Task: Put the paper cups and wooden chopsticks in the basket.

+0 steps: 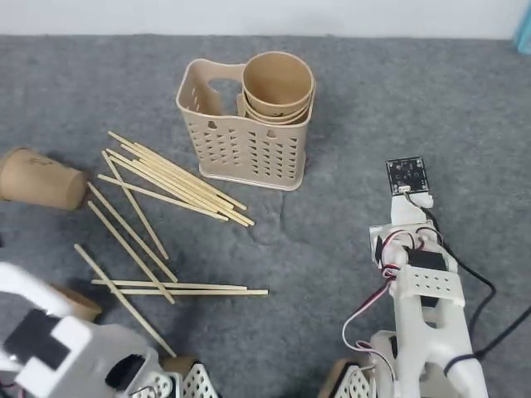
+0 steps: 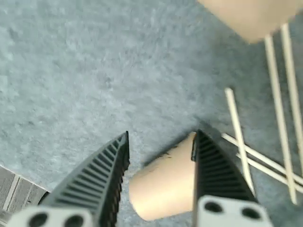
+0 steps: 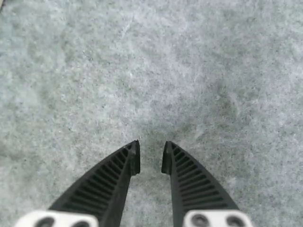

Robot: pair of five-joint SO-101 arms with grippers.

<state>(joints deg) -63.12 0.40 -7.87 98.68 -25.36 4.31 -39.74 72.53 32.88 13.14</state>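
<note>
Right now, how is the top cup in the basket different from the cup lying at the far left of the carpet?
The top cup stands upright, mouth up; the left cup lies on its side. The top cup sits nested in other cups inside the basket; the left cup lies outside it, on the carpet. Both are brown paper cups.

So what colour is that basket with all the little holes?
Beige, a pale tan. The basket shows best in the high view.
</note>
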